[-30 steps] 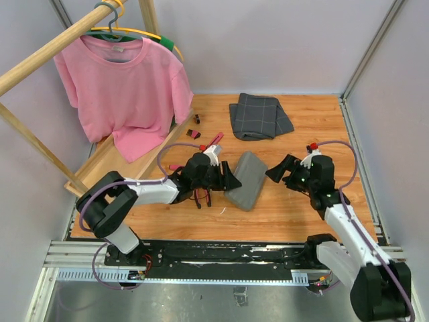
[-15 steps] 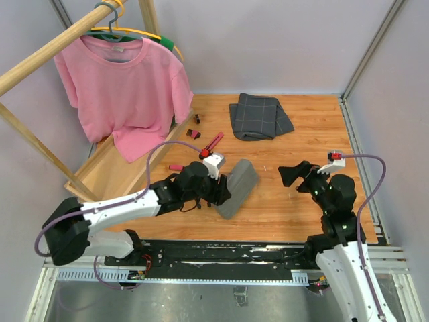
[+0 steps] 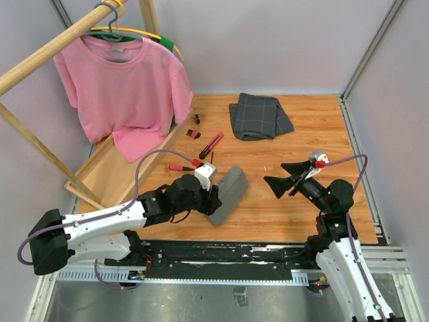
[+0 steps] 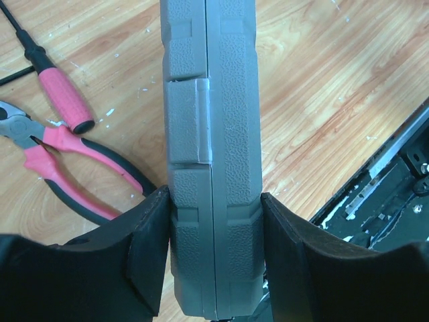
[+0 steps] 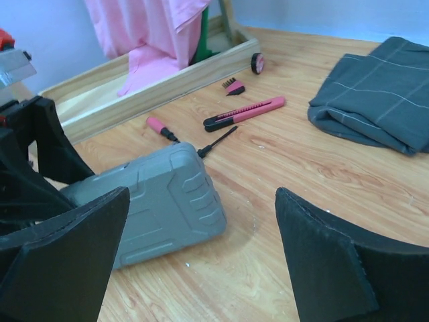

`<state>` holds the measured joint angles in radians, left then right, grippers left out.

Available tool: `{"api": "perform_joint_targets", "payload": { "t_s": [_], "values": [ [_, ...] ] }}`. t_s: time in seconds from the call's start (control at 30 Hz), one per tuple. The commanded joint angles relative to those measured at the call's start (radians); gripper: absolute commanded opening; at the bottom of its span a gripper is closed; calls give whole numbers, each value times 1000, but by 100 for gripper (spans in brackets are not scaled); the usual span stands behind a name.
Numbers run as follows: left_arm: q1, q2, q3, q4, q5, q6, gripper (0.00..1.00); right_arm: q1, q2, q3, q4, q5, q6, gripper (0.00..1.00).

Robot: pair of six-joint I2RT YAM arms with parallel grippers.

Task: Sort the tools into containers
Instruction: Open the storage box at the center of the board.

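The left gripper (image 3: 213, 195) is closed on the near end of the grey moulded plastic tool case (image 3: 228, 190). In the left wrist view both fingers (image 4: 149, 249) press flat against the broad faces of the case, with its seam and latch facing the camera. The case is shut and points away from the arm bases near the middle of the wooden tabletop (image 3: 301, 134). Whether its far end rests on the tabletop cannot be told.

The right gripper (image 3: 287, 176) hangs above the tabletop to the right of the case, jaws spread wide and holding nothing.

Just left of the case lie the pink-and-black-handled pliers (image 4: 67, 168) and the pink-handled screwdriver (image 3: 177, 167). Farther back lies the pink utility knife (image 3: 211, 145), then a small red-and-black bit holder (image 5: 232, 86) beside the light wooden tray (image 3: 100, 168).

At the far edge lies a folded dark grey checked cloth (image 3: 259, 115). A pink T-shirt (image 3: 124, 87) hangs over the tray.
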<state>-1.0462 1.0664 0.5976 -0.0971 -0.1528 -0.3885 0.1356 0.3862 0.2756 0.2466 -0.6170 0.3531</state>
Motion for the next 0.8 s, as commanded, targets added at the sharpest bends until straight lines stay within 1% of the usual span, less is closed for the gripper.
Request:
{"api": "perform_joint_targets", "payload": {
  "t_s": [0.0, 0.07, 0.17, 0.27, 0.37, 0.47, 0.6, 0.77],
  "values": [
    [-16, -70, 23, 61, -16, 36, 0, 0, 98, 82, 67, -178, -137, 89],
    [-18, -92, 37, 56, -2, 70, 0, 16, 140, 113, 39, -207, -201, 88],
    [-19, -130, 58, 38, -20, 121, 0, 56, 185, 161, -17, -214, -299, 87],
    [-20, -172, 80, 7, -1, 213, 1, 117, 218, 204, -52, -232, -391, 87],
    [-20, -208, 99, -31, 39, 322, 1, 193, 245, 251, -97, -259, -494, 88],
    [-21, -235, 110, -74, 110, 450, 0, 288, 261, 313, -181, -283, -626, 89],
    [-21, -278, 98, -101, 174, 621, 0, 418, 272, 366, -289, -268, -823, 90],
    [-20, -327, 58, -104, 235, 809, 0, 521, 269, 392, -361, -243, -979, 90]
  ]
}}
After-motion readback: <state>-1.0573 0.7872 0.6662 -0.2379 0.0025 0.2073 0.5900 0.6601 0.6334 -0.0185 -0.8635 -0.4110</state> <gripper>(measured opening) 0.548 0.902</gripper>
